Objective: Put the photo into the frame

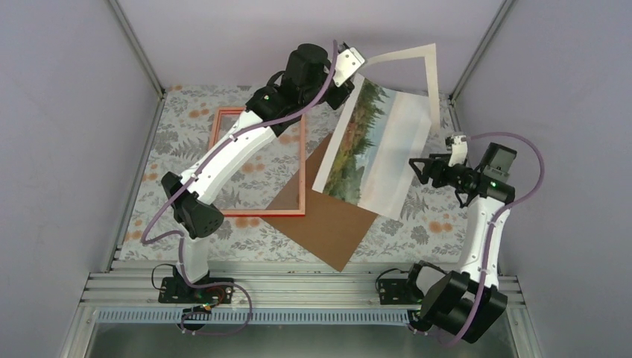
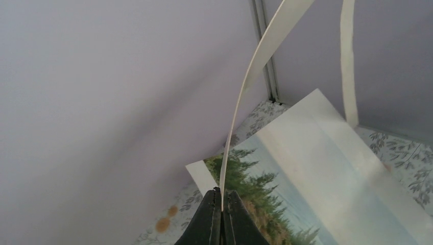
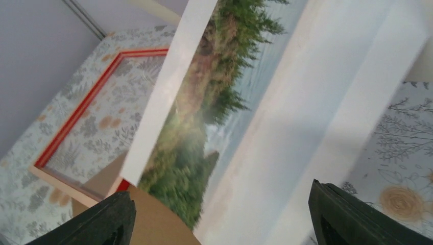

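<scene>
From above, your left gripper (image 1: 349, 71) is out at the far side of the table (image 1: 186, 127), pinching the white mat border (image 1: 431, 78), which stands up off the surface in a bent loop. The photo (image 1: 376, 149) sits tilted just beneath it, right of the frame (image 1: 261, 213), its near edge overlapping the brown backing board (image 1: 328, 224). The frame lies flat on the floral cloth, with your left arm crossing over it. Your right gripper (image 1: 419, 170) hovers just beside the photo's pale-sky edge, jaws parted, holding nothing. In your left wrist view, the left gripper (image 2: 222, 199) is clamped tight on the thin edge of the white mat border (image 2: 255, 66), which curves up and away. The photo (image 2: 286, 168) lies below, trees nearest the fingers. In your right wrist view, the right gripper (image 3: 220, 191) is spread wide with the photo (image 3: 255, 102) filling the space ahead; you cannot tell whether its fingers (image 3: 110, 222) touch the print. The frame (image 3: 81, 109) lies off to the left, and a corner of the backing board (image 3: 153, 219) shows under the photo.
</scene>
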`<state>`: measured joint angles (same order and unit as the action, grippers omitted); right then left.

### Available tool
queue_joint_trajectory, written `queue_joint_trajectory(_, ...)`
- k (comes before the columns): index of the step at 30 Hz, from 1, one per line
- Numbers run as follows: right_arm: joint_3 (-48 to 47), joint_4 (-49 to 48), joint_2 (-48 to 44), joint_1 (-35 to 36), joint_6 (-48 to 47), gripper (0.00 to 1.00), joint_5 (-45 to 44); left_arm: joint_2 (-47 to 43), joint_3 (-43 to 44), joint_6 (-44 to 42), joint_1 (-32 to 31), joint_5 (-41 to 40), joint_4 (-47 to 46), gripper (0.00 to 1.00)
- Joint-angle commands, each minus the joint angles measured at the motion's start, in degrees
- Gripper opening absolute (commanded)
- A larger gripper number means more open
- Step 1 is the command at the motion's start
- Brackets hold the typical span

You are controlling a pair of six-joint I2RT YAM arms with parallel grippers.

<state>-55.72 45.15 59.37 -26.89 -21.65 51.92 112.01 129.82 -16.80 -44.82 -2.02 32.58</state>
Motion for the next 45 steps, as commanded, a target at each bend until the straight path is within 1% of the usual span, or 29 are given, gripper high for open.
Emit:
queue_joint_trajectory(1, 1.4, -14.8, 2.2, 0.9, 18.2, 0.86, 2.0, -2.5, -0.1, 5.5, 0.6, 2.6, -2.0, 0.02)
queue_joint_trajectory(3, 2.7, -18.2, 4.2, 0.8, 23.4, 0.88, -0.2, -2.6, 0.2, 5.6, 0.7, 2.3, -2.1, 0.02)
queue_joint_trajectory(8, 6.7, -23.2, 7.2, 0.6, 31.9, 0.88, -2.7, -2.7, -0.6, 6.4, 1.9, 3.1, -1.8, 0.02)
queue_joint_trajectory(12, 5.8, -25.4, 7.2, 0.5, 31.4, 0.87, -2.7, -3.2, -1.7, 6.6, 2.9, 4.0, -2.1, 0.02)
queue_joint_trajectory(15, 2.8, -24.1, 7.8, 0.2, 27.8, 0.86, -5.2, -3.5, -2.7, 7.0, 3.7, 4.6, -2.6, 0.02)
queue_joint_trajectory(16, 2.4, -23.9, 8.2, 0.1, 26.4, 0.87, -6.8, -3.7, -3.1, 7.1, 4.0, 4.7, -2.9, 0.03)
queue_joint_trajectory(18, 2.8, -25.5, 10.1, -0.2, 25.7, 0.9, -7.4, -4.1, -3.8, 7.6, 4.6, 5.6, -3.3, 0.02)
queue_joint_trajectory(22, 2.2, -28.7, 18.9, -0.1, 27.5, 0.9, -5.4, -5.1, -4.9, 7.9, 5.1, 7.1, -4.4, 0.02)
queue_joint_trajectory(25, 1.7, -34.3, 25.0, 0.1, 31.2, 0.88, -3.0, -5.2, -4.9, 7.9, 5.4, 8.0, -4.5, 0.02)
queue_joint_trajectory(27, 1.1, -38.4, 28.2, 0.7, 33.2, 0.86, -0.5, -5.2, -4.9, 8.1, 5.6, 8.6, -4.3, 0.02)
queue_joint_trajectory(30, -1.2, -41.0, 31.5, 2.3, 33.8, 0.83, 2.8, -5.0, -5.1, 8.6, 5.7, 9.4, -4.1, 0.02)
queue_joint_trajectory(32, -2.4, -42.0, 33.1, 3.4, 34.0, 0.77, 4.2, -5.0, -5.4, 8.8, 5.8, 9.4, -4.2, 0.03)
queue_joint_trajectory(33, -2.9, -42.3, 33.6, 3.9, 33.9, 0.7, 4.4, -5.0, -5.7, 8.8, 5.9, 9.4, -4.3, 0.02)
queue_joint_trajectory(36, -3.5, -41.5, 33.8, 5.2, 33.4, 0.38, 5.7, -4.5, -6.1, 8.7, 6.0, 7.8, -4.6, 0.02)
queue_joint_trajectory(39, -2.7, -38.5, 30.5, 7.7, 30.7, 0.07, 7.4, -3.5, -6.5, 8.0, 6.4, 5.1, -4.8, 0.02)
queue_joint_trajectory(40, -2.6, -36.7, 28.8, 8.7, 29.3, 0.04, 7.9, -3.2, -6.8, 8.0, 6.7, 4.6, -5.3, 0.02)
queue_joint_trajectory(45, -2.1, -25.4, 22.1, 13.9, 17.2, 0.04, 8.6, -0.3, -6.6, 7.7, 9.3, 2.9, -8.1, 0.02)
